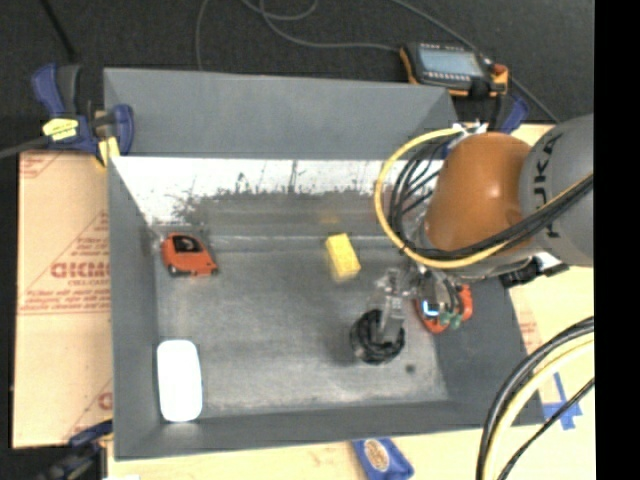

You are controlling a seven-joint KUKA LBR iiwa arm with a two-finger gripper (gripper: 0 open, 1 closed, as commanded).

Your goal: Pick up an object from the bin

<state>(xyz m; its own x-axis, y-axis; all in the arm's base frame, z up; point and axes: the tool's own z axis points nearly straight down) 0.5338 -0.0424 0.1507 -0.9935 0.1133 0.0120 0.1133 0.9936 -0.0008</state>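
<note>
Nearest the camera, at about 8 o'clock on the floor of the grey bin, lies a white, rounded oblong thing, lengthwise toward the near wall and well apart from everything else. At about 4 o'clock sits a small black, ring-like thing, dark and hard to make out in detail. The end effector hangs just at this black thing's 12 o'clock, its metal tip meeting or overlapping the thing's upper edge. Whether it is released, clenched or grasping the black thing cannot be told. A red and green part of the robot shows at its 3 o'clock side. Farther back, at about 1 o'clock from the bin's middle, a small yellow block lies tilted, near the end effector but apart from it. At about 10 o'clock an orange toy car rests close to the far-left corner. Above the end effector the arm's orange cover, ringed by cables, overhangs the bin's right side at 2 o'clock.
</note>
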